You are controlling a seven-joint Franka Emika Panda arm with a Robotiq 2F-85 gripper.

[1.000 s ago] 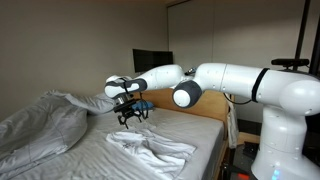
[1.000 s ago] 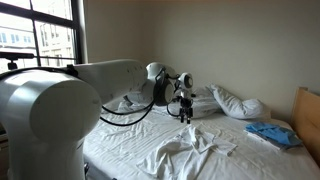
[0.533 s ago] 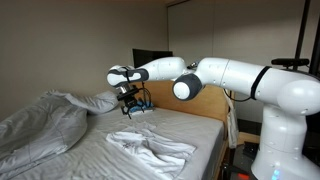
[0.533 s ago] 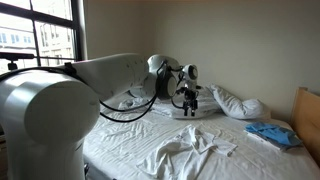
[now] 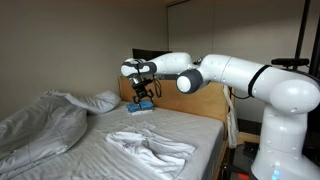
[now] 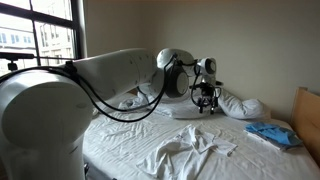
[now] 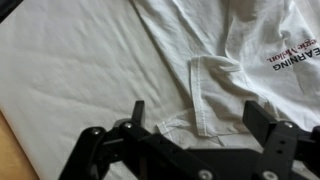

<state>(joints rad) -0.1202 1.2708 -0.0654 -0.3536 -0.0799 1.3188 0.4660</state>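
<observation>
Bed (image 6: 130, 150): white sheet, soft and wrinkled, fills a plain-walled room. White T-shirt (image 7: 235, 60) lies crumpled mid-bed: thin cotton, hemmed sleeve, red print. My pincer (image 5: 143, 98) hangs in the air past it toward the headboard edge, jaws fully apart, gripping nothing. Beyond are puffy pillows (image 6: 240, 104), a blue cloth (image 6: 272, 133), the wooden headboard (image 6: 308, 120) and a window (image 6: 40, 40).

tool (image 5: 143, 96) lifted, swung toward headboard (image 5: 195, 110)

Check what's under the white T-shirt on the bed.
The white T-shirt lies on the white bedsheet, which shows around it. Anything beneath its folds is covered, so I cannot tell. The open gripper hovers clear of it, touching nothing.
</observation>
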